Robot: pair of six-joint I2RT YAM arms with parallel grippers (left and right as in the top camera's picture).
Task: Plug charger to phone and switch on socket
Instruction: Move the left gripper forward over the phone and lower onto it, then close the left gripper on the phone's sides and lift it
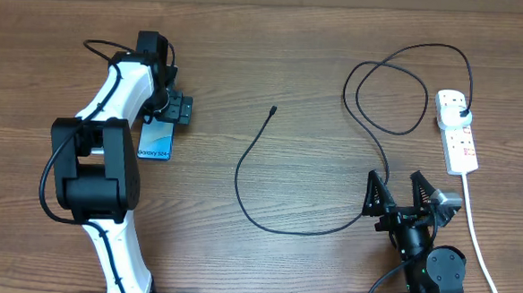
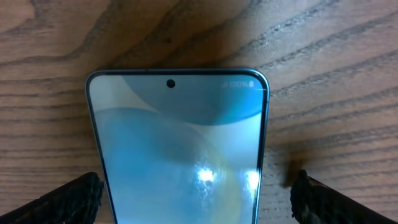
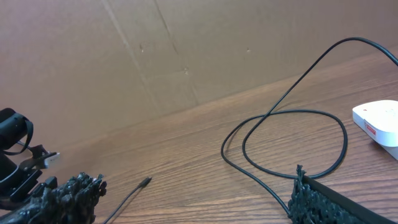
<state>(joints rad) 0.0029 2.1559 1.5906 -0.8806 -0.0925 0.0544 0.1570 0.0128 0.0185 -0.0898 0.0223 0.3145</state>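
The phone [image 2: 180, 149] lies flat on the wooden table, its light blue screen up, and shows in the overhead view [image 1: 154, 144] at the left. My left gripper [image 2: 196, 202] [image 1: 166, 113] hangs over it, open, one finger on each side and clear of the phone's edges. The charger's thin black cable [image 1: 245, 195] curves across the middle of the table. Its connector tip [image 1: 273, 110] [image 3: 145, 182] lies free, and its black plug [image 1: 461, 111] sits in the white socket [image 1: 458, 132] [image 3: 379, 121] at the far right. My right gripper [image 1: 398, 191] [image 3: 193, 199] is open and empty near the front, with the cable passing beside its fingers.
The socket's thick white cord [image 1: 477, 240] runs down the right side to the front edge. The charger cable forms loose loops [image 1: 390, 90] [image 3: 292, 115] left of the socket. A brown cardboard wall [image 3: 155, 56] stands behind the table.
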